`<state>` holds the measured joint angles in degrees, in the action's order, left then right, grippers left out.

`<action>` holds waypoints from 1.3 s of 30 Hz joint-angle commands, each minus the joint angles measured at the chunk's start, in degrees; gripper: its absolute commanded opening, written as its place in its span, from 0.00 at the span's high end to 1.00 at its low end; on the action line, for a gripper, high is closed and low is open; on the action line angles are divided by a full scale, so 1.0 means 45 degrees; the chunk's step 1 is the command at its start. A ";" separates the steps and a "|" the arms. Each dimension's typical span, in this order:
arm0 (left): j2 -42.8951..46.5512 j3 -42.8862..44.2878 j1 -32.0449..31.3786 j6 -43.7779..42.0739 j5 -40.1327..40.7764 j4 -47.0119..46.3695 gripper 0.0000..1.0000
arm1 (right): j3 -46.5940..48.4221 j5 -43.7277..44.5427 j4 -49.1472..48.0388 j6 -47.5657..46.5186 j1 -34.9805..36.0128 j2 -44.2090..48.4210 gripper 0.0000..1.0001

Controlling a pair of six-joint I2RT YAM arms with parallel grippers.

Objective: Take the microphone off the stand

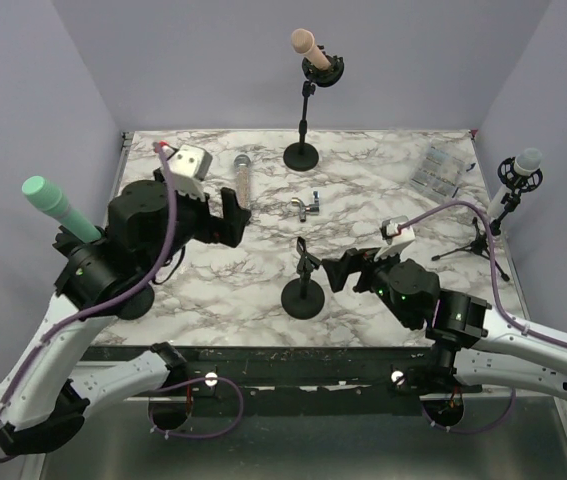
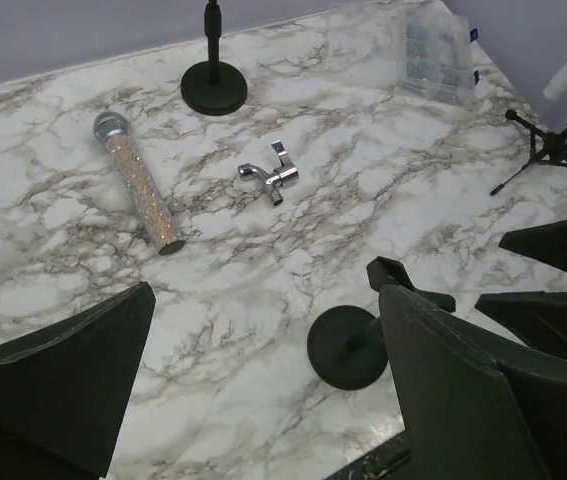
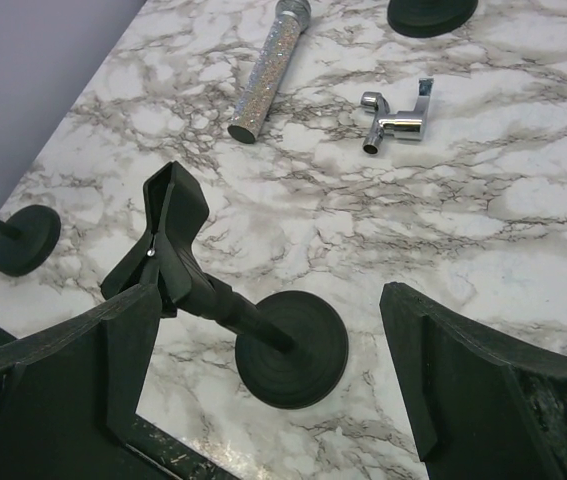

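Observation:
A silver glitter microphone (image 1: 242, 176) lies flat on the marble table (image 1: 383, 160), apart from every stand; it shows in the left wrist view (image 2: 138, 185) and the right wrist view (image 3: 271, 68). A short black stand (image 1: 304, 288) at centre front has an empty clip (image 3: 168, 245) over its round base (image 3: 291, 348). My right gripper (image 1: 336, 270) is open just right of that stand, whose base lies well below its fingers (image 3: 268, 300). My left gripper (image 1: 231, 215) is open and empty above the table, left of the stand (image 2: 263, 300).
A green microphone (image 1: 51, 203) sits on a stand at the far left, its base (image 3: 25, 238) near the front edge. A peach microphone (image 1: 308, 50) stands at the back, a white one (image 1: 523, 165) on a tripod at right. A chrome fitting (image 1: 310, 207) and clear packet (image 1: 435, 168) lie on the table.

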<state>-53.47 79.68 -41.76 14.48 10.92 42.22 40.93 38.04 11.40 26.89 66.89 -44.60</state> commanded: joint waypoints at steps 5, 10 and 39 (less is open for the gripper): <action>0.1266 0.3318 -0.0039 0.4069 0.1919 0.6765 0.01 | -0.0565 -0.0425 -0.0976 -0.0390 0.0000 0.0343 0.00; 0.2296 0.3566 -0.0037 0.5486 0.3167 0.8177 0.01 | -0.0695 -0.0508 -0.1129 -0.0566 0.0008 0.0711 0.00; 0.2356 0.0171 0.4948 0.1572 0.8715 0.2869 0.07 | -0.0731 -0.0431 -0.0990 -0.0450 0.0007 0.0684 0.00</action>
<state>-41.21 82.21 -27.27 27.86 58.11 63.94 37.28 36.49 7.35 24.58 66.89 -40.80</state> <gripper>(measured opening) 0.939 1.000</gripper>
